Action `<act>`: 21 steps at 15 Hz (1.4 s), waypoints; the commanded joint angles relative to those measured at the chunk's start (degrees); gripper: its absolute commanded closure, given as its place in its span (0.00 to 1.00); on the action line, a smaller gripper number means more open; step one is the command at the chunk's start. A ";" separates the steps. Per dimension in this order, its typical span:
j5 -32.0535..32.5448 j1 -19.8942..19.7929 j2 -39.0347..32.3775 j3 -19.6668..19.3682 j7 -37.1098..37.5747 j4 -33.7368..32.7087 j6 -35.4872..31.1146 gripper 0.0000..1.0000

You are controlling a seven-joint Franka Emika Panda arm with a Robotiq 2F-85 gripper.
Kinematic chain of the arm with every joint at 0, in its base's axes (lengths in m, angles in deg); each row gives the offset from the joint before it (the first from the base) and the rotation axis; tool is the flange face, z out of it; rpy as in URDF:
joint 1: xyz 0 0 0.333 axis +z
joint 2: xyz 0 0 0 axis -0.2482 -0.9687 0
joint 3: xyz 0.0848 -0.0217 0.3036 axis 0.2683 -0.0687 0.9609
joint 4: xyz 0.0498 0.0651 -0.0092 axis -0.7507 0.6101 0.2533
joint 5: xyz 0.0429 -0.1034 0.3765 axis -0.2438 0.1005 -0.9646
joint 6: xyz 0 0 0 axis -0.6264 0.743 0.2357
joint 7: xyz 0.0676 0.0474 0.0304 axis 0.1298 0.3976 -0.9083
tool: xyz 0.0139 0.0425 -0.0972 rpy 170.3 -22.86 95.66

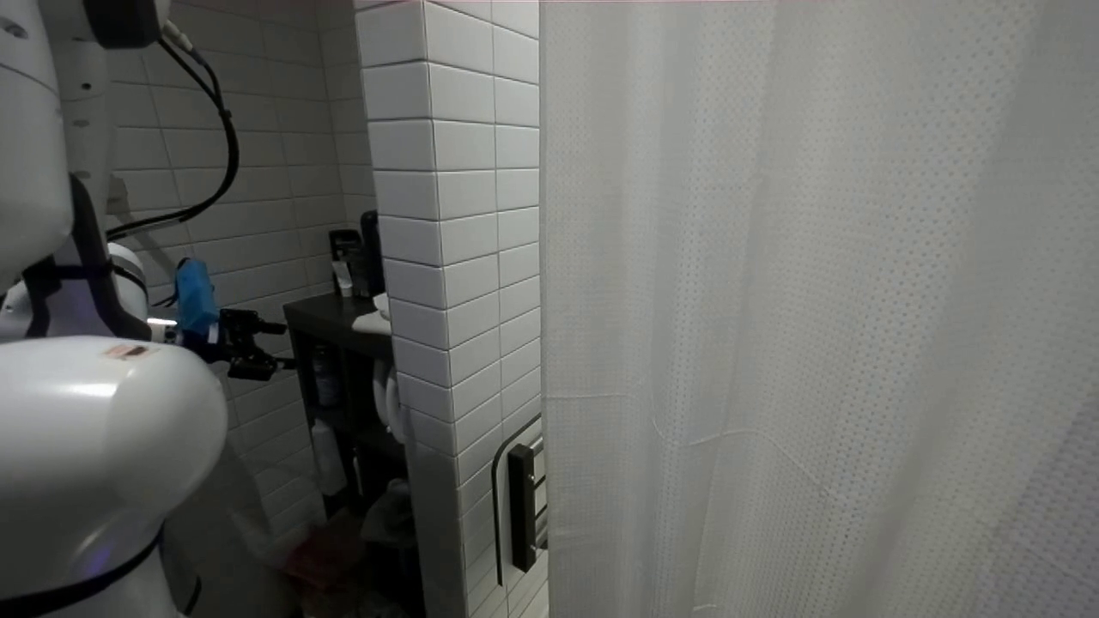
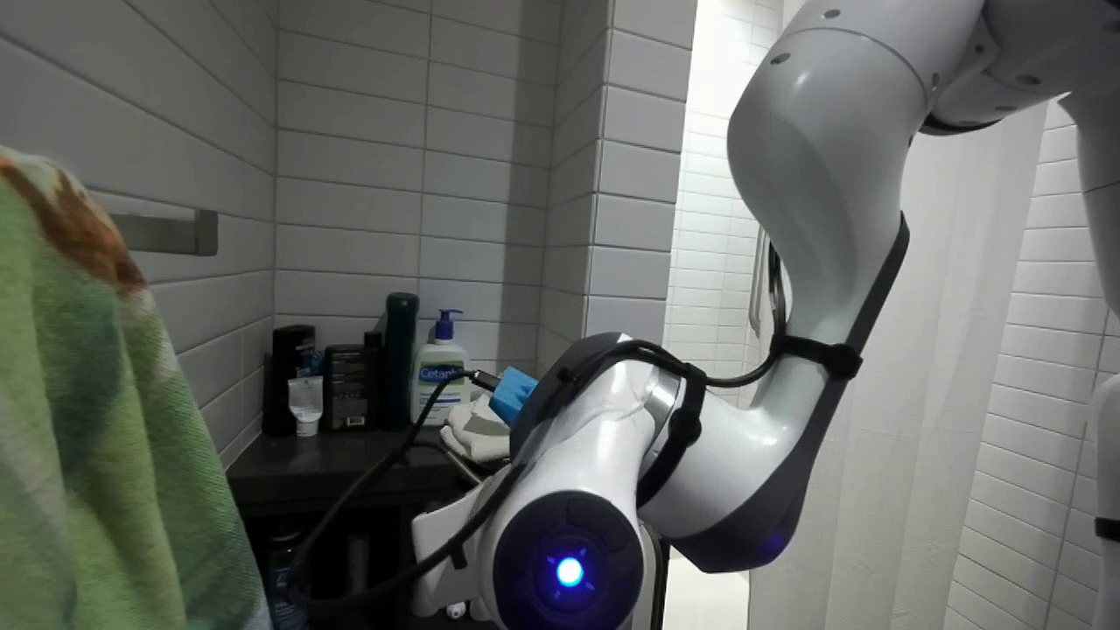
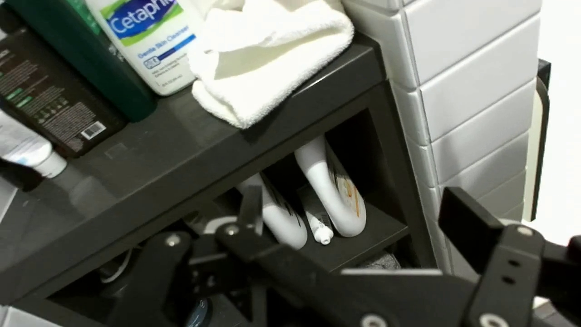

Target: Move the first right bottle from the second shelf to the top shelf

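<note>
Tool wide apart, holding nothing, likely to straddle right bottle on second shelf; towel crowding end of top shelf probably complicates set-down.

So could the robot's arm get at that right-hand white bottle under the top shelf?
Probably yes: the gripper is open, and nothing visible blocks the right-hand white bottle from the front. The top shelf above and the white tube beside it may leave little room.
</note>
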 commanded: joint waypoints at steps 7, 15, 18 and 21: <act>12.09 3.93 -5.91 -1.20 -17.96 -1.32 7.24 0.00; 22.90 2.86 -10.06 -4.91 -23.22 -3.61 5.99 0.00; 24.41 2.74 -11.17 -5.42 -22.71 -4.23 5.28 0.00; 23.22 3.09 -10.91 -5.16 -22.19 -3.53 6.04 0.00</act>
